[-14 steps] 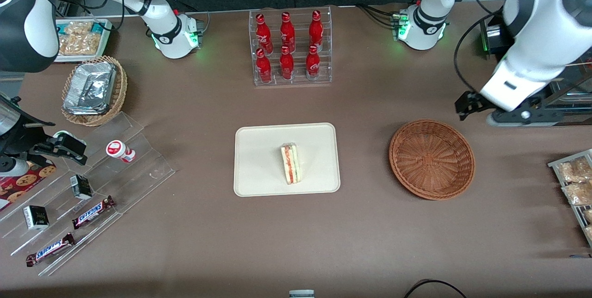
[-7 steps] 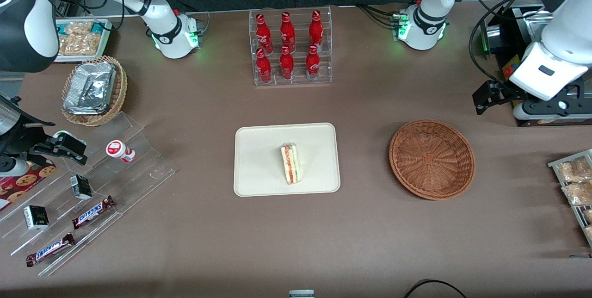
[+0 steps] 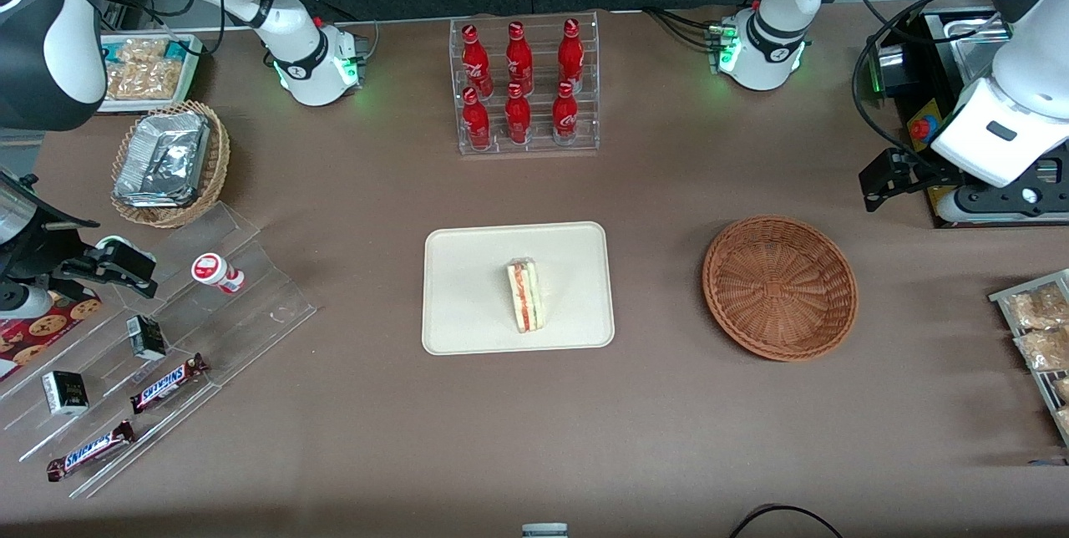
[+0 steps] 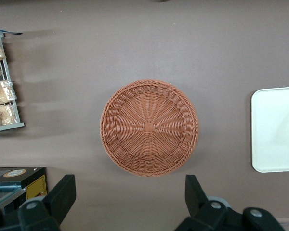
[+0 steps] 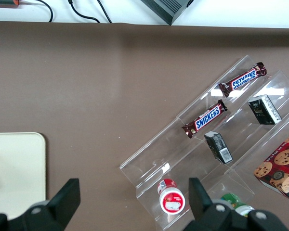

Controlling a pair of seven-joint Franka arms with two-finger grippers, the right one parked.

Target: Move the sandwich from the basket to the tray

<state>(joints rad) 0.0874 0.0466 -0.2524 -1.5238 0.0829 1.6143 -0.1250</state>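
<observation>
Sandwich (image 3: 525, 296): on the tray (image 3: 468, 287), upright on 1 edge, near its middle. Basket (image 3: 780, 287) bare. Likely light, soft, easily crushed, slick in its clear wrap; best pinched gently across the 2 bread faces. Gripper (image 4: 130, 202) raised, farther from the front camera than the basket, jaws spread, grasping nothing.

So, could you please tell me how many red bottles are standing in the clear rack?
6, in two rows of three: farther row; nearer row. None seem hidden. The hand hangs open, farther from the camera than the basket.
</observation>
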